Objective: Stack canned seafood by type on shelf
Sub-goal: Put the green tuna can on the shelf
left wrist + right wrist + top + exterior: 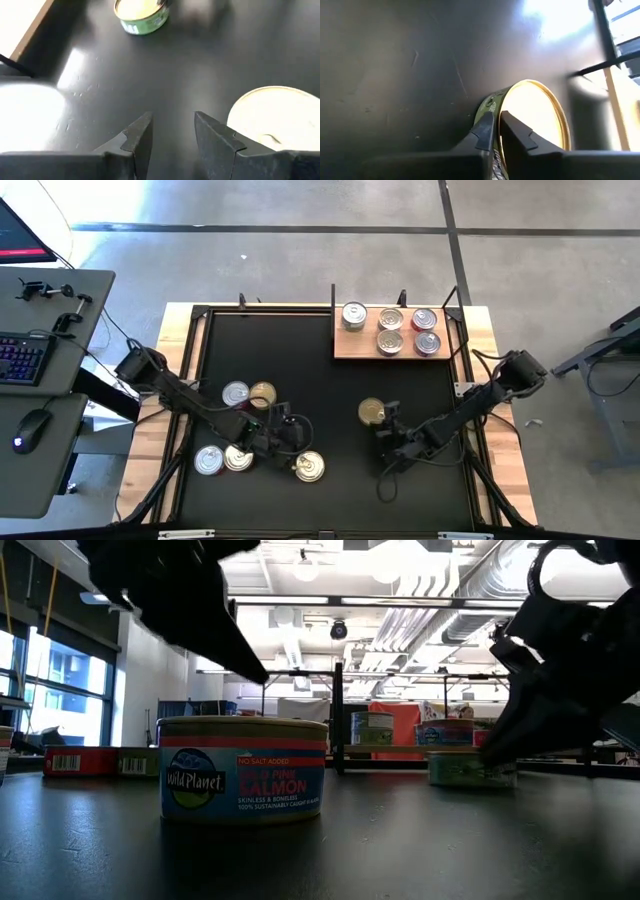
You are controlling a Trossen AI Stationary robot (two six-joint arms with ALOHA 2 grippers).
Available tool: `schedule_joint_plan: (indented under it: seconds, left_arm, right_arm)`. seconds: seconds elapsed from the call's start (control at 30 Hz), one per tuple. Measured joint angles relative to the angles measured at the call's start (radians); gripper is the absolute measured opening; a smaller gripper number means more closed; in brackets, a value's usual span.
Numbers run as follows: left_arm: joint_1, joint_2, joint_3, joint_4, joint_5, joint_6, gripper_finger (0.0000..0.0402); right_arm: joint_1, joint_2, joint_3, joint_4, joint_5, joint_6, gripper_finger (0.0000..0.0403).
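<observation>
The wooden shelf lies at the mat's far right and carries several silver-lidded tins. A gold-lidded, green-sided tin stands on the mat, right of centre. My right gripper is just on its near side, its fingers all but shut at the rim. Four tins stand on the left of the mat. A fifth, red-banded salmon tin sits alone toward the near edge. My left gripper hangs open above the mat beside this tin. My right gripper's fingertips stand at the near rim of the gold-lidded tin, slanting down from the near side. One tip lies before the green side wall and one before the lid edge. The tin rests flat on the mat. Whether they touch it, I cannot tell.
A black mat covers the table inside a low black frame. Bare mat stretches between the left tins and the shelf. Left of the table stands a desk with a keyboard and mouse.
</observation>
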Motion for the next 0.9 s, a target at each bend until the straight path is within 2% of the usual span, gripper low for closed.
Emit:
schedule_joint_plan:
  seconds: [0.17, 0.3, 0.37, 0.5, 0.67, 0.9]
  left_arm:
    - [-0.012, -0.031, 0.000, -0.023, -0.017, -0.002, 0.0135]
    - [-0.043, -0.083, 0.000, -0.172, -0.031, -0.127, 0.0135]
    - [-0.070, -0.111, 0.000, -0.278, -0.084, -0.212, 0.0135]
    - [-0.148, -0.150, 0.000, -0.470, -0.269, -0.379, 0.0135]
    - [-0.233, -0.155, 0.000, -0.597, -0.438, -0.535, 0.0135]
    - [-0.278, -0.151, 0.000, -0.635, -0.480, -0.615, 0.0135]
  right_arm:
    - [-0.004, 0.007, 0.061, -0.022, 0.049, -0.097, 0.0004]
    - [-0.012, 0.005, 0.113, -0.008, 0.081, -0.154, 0.0001]
    - [-0.020, 0.005, 0.130, -0.010, 0.110, -0.169, 0.0000]
    - [-0.056, 0.005, 0.158, -0.005, 0.200, -0.197, 0.0000]
    - [-0.165, 0.005, 0.179, 0.026, 0.216, -0.256, 0.0000]
    - [-0.401, 0.002, 0.180, 0.217, 0.245, -0.468, 0.0001]
